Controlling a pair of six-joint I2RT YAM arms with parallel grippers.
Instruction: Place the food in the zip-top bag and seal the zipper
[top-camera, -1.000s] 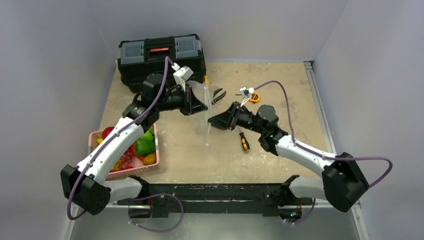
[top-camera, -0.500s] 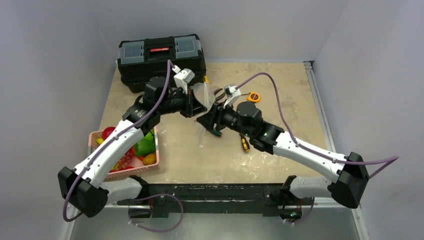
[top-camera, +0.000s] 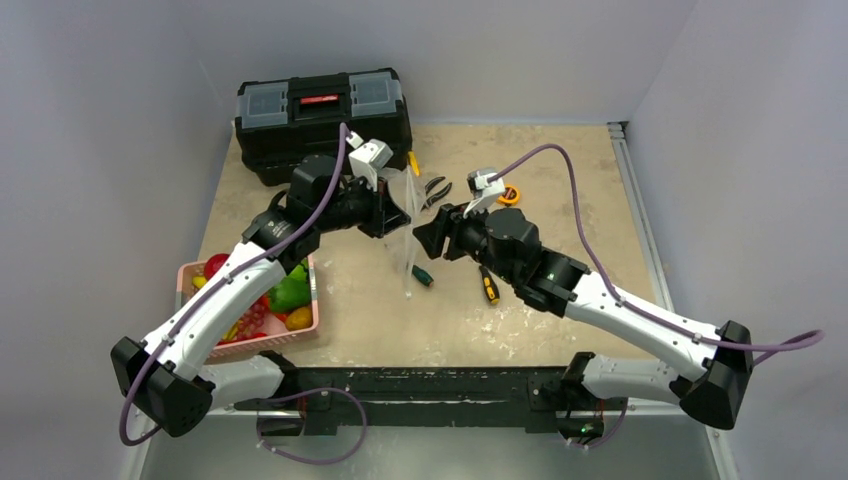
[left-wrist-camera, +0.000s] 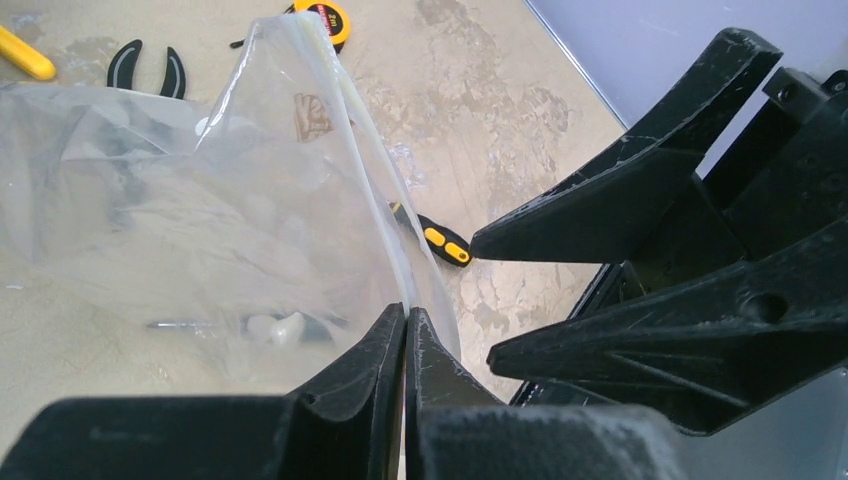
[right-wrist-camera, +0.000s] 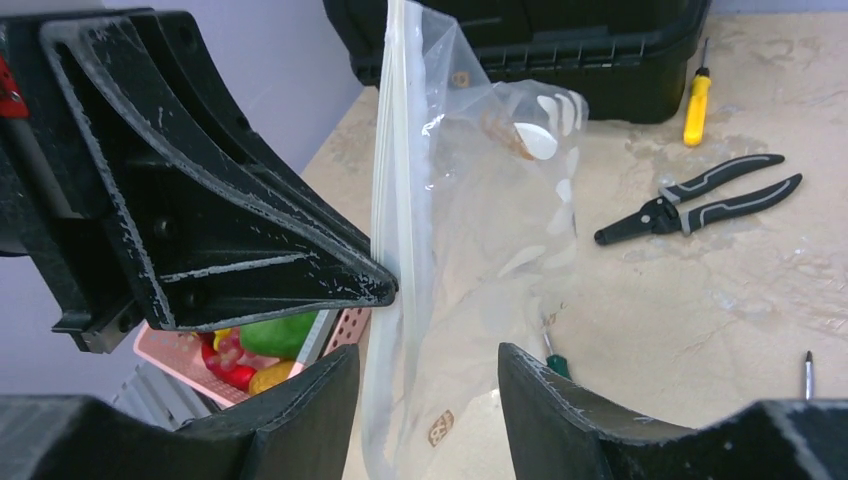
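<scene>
Zip-top bag (top-camera: 405, 222): it hangs upright above the worktop (top-camera: 560, 180), on the near side of the right end of the toolbox (top-camera: 322, 108). It is clear and crinkly, and I see no food inside it.
Zipper (left-wrist-camera: 372, 195): the whitish strip runs along the edge of the bag and goes down into the jaws of the left gripper. In the right wrist view it stands almost vertical.
Left gripper (left-wrist-camera: 405, 318): the jaws are pressed together on the zipper edge, and they carry the bag in the air, near the front right corner of the toolbox.
Right gripper (right-wrist-camera: 425, 375): the jaws are spread wide and grasp nothing. It is on the near-right side of the toolbox and points at the left gripper. In its own view the lower part of the bag hangs in the gap between the two fingers; whether a finger touches the plastic, I cannot tell.
Food (top-camera: 289, 292): green, red and yellow pieces lie together in the pink basket (top-camera: 315, 300), well apart from the bag.
Pink basket: it stands on the near side of the left end of the toolbox, partly under the left arm.
Pliers (top-camera: 436, 190): they lie flat, just right of the front right corner of the toolbox.
Tape measure (top-camera: 509, 194): it lies farther right of the toolbox than the pliers.
Screwdrivers: a green-handled one (top-camera: 422, 276) and a yellow-and-black one (top-camera: 488, 285) lie on the near-right side of the toolbox, below the right gripper.
</scene>
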